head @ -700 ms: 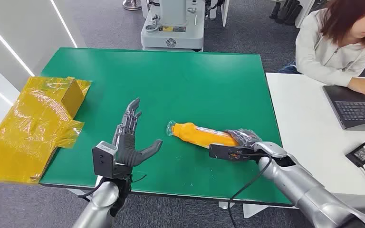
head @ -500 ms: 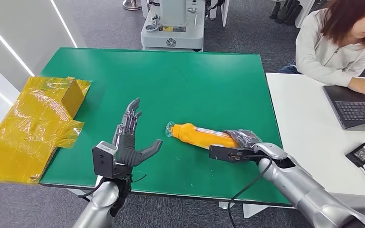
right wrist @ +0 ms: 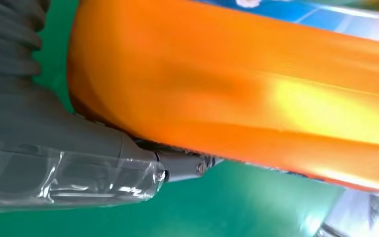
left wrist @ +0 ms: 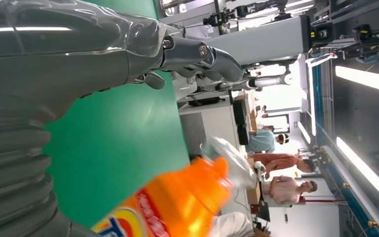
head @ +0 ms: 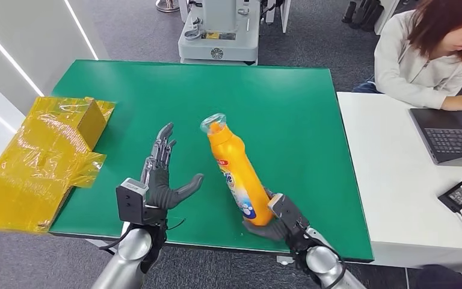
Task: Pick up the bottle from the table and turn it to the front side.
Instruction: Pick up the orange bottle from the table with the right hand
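The bottle [head: 234, 171] is off the green table [head: 277, 108], held near-upright with a lean, its cap end toward the far side and its base toward the robot. The right hand [head: 277, 223] grips it at the base, fingers wrapped around the lower body. The printed label faces left, only partly seen by the head camera, so the pick-up appears complete and the turn to the front side looks only partly done; the rest of the turn may be what is left. The bottle is smooth, glossy orange plastic, broad at the base and tapering to a narrow neck, with clear film wrapped over the cap. The left hand [head: 159, 180] hovers just beside the bottle, fingers spread, holding nothing. The table surface is matte and flat. Crinkled yellow wrapping [head: 42, 162] lies at its left edge. A person [head: 421, 54] sits at a neighbouring white table [head: 391, 174] with a laptop [head: 454, 138].
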